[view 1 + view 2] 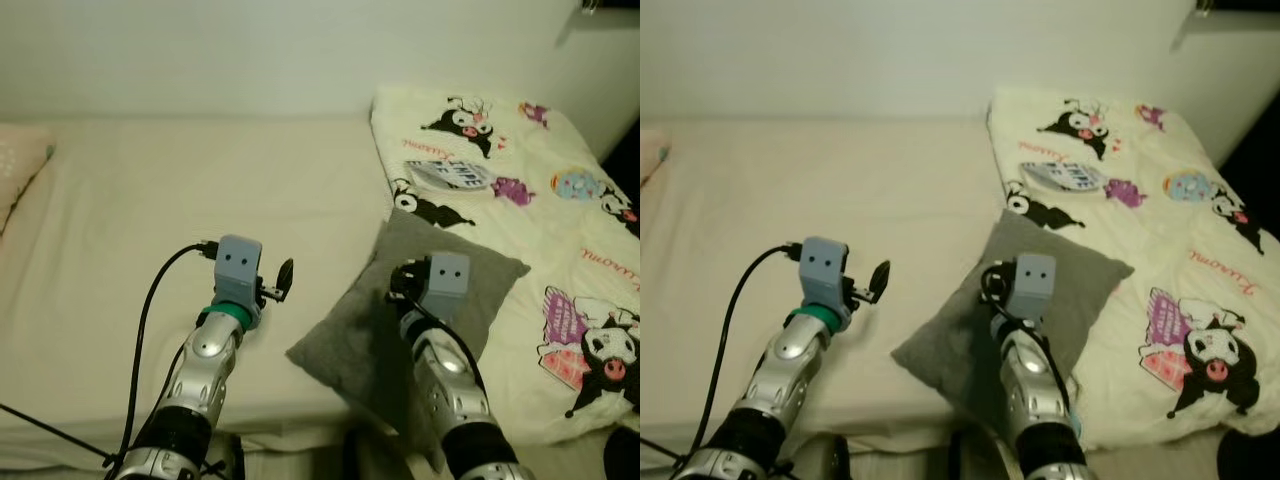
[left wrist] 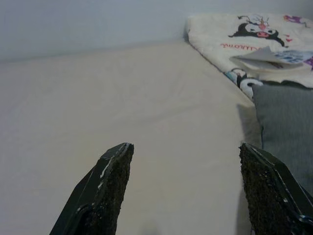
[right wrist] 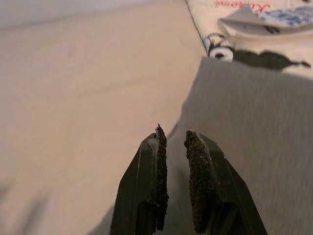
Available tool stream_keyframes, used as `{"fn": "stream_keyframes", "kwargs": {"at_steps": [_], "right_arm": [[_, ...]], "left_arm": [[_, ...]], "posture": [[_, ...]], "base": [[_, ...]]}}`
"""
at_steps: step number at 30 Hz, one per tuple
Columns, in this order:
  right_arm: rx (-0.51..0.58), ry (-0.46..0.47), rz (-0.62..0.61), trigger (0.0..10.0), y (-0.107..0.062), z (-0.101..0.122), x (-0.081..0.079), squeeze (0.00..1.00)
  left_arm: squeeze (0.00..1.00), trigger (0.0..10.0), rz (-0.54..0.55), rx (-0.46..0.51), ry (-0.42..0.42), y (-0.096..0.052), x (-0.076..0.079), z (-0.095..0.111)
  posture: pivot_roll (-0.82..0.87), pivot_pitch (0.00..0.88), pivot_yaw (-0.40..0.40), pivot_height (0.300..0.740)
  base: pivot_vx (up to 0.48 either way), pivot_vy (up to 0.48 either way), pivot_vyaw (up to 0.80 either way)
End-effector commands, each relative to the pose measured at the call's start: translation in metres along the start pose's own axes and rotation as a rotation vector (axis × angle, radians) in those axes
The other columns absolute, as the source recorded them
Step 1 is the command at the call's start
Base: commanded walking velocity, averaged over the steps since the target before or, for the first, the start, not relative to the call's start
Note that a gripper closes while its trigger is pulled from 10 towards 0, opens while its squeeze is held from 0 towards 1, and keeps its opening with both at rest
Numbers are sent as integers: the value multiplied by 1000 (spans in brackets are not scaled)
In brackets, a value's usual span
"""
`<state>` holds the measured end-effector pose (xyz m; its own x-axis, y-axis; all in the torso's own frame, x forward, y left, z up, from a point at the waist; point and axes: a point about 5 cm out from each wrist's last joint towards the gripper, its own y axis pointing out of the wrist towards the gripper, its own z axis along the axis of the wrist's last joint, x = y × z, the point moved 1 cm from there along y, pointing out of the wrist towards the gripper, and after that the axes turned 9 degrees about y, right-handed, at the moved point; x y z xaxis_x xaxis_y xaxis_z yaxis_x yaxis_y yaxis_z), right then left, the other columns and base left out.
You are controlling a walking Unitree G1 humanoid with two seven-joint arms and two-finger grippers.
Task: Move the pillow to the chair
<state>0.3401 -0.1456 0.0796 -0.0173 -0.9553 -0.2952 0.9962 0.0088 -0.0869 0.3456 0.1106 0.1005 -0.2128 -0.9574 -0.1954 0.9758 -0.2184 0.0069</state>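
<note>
Pillow [image 1: 440,290]: grey, lying on the bed [image 1: 180,220] at its near edge, partly on the cream sheet and partly over the edge of the quilt [image 1: 530,180]. We see it turned like a diamond, one corner pointing toward the wall [image 1: 200,50] and another hanging near the bed's front edge.
Long axis: we read it as running from the near-left corner up to the far-right corner (the slant is clear in both eye views).
Right claw [image 3: 173,147]: over the pillow's left part, fingers narrow with just a thin gap; we cannot tell whether they touch the fabric.
Left claw [image 2: 186,156]: above bare sheet to the left of the pillow, fingers spread wide, holding nothing.
Quilt: cream with cartoon prints, covering the right side of the bed; a folded paper [image 1: 450,172] lies on it beyond the pillow.
</note>
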Motion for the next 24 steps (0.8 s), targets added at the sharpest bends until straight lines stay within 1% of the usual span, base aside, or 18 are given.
{"fn": "stream_keyframes", "kwargs": {"at_steps": [1,12,16,19,20,21,23,24], "right_arm": [[-12,-14,-8,10000,-3,-3,2,0],[-17,-17,-11,10000,-2,-3,3,0],[-19,-17,-12,10000,-2,-3,3,0],[-35,-24,-23,10000,-5,-7,5,0],[-51,-49,-56,10000,-6,-11,9,0],[-51,-49,-56,10000,-6,-11,9,0],[-85,-103,-117,10000,-8,-18,18,0],[-85,-103,-117,10000,-8,-18,18,0]], "left_arm": [[0,10000,-6,-29,-3,0,3,-5],[0,10000,8,-39,1,1,2,-6],[0,10000,11,-44,1,0,0,-7],[0,10000,17,-64,-2,-2,-2,-11],[0,10000,19,-73,-2,-2,-3,-12],[0,10000,19,-73,-2,-2,-3,-12],[0,10000,17,-99,-11,-3,-3,-16],[0,10000,17,-99,-11,-3,-3,-16]], "posture": [[-63,0,0,705],[-63,0,-4,739],[-64,0,-6,740],[-68,0,-8,740],[-69,0,-9,740],[-69,0,-9,740],[-71,0,-8,740],[-71,0,-8,740]], "base": [[0,0,0],[0,0,0],[0,0,0],[0,0,135],[0,0,0],[0,0,0],[0,0,0],[0,0,0]]}}
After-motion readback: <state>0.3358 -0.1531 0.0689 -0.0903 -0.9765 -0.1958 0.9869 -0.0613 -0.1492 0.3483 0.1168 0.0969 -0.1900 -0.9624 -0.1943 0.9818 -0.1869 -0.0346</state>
